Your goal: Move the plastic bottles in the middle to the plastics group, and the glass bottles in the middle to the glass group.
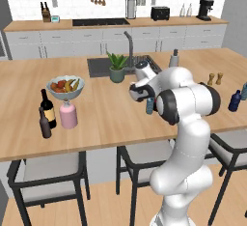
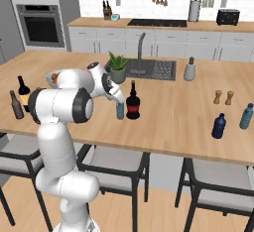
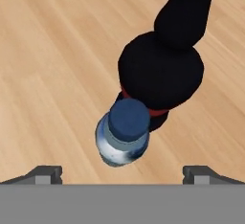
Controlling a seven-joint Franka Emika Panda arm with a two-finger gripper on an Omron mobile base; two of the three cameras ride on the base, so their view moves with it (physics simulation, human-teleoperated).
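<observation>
While the end effector (image 3: 122,174) hangs above the small plastic bottle (image 3: 122,139) with its fingers spread wide and nothing between them, the step in hand looks like the first grasp of that bottle. In the hand view the blue cap sits just above the midpoint between the two fingertips, with the glass bottle (image 3: 160,70) pressed close at its 1 o'clock. In the right base view the plastic bottle (image 2: 119,110) stands mid-surface, the glass bottle (image 2: 132,102) just beside it at 3 o'clock.

To do this well, the arm should probably descend straight over the cap, keep the fingers on the sides free of the dark bottle, and close below the cap without nudging the neighbour. The plastics group (image 2: 231,121) waits far off at 3 o'clock on the wooden surface (image 2: 173,117); the glass group (image 1: 46,114) stands at 9 o'clock in the left base view.

The robot's forearm hides most of the glass bottle in the left base view, and whether the two middle bottles touch cannot be told.
</observation>
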